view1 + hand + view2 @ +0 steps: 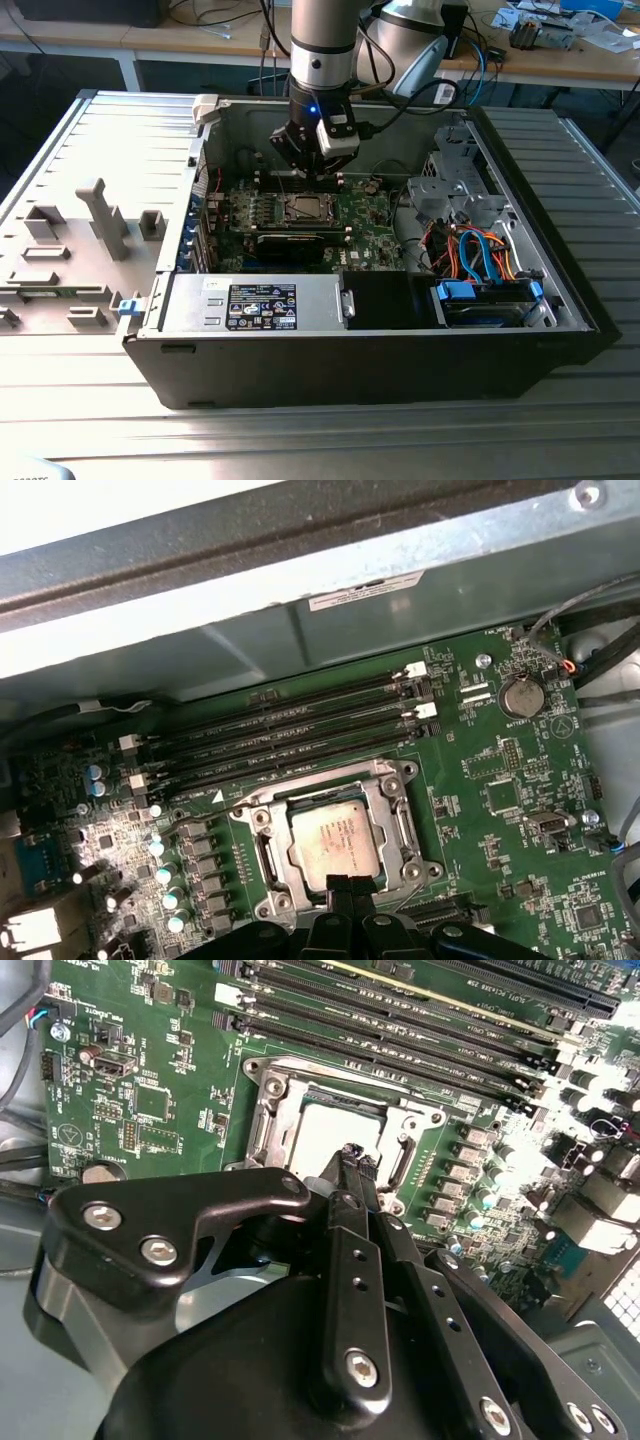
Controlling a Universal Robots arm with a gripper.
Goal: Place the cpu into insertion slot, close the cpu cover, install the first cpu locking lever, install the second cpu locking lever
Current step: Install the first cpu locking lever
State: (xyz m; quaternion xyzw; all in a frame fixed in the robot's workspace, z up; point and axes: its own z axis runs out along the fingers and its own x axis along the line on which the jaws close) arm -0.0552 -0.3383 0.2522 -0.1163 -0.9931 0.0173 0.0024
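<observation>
Gripper (pixel 352 1153) fingers pinched together, holding nothing, tips just above cpu cover (pixel 392 808). Cover lies flat over insertion slot (pixel 262 852), mid green motherboard (pixel 520 810). Cpu (pixel 335 840) sits flat inside, metal top up; square, no long axis.

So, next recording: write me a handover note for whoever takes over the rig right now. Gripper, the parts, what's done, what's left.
Gripper: fingers shut together, holding nothing, tips above the socket, over the motherboard inside the open computer case.
CPU: lying flat in the insertion slot, metal top up.
CPU cover: appears closed, its frame lying around the chip.
Done: chip placed; cover seemingly down.
Left: both locking levers. I cannot tell from these views whether either is latched, so check them before moving on.
</observation>
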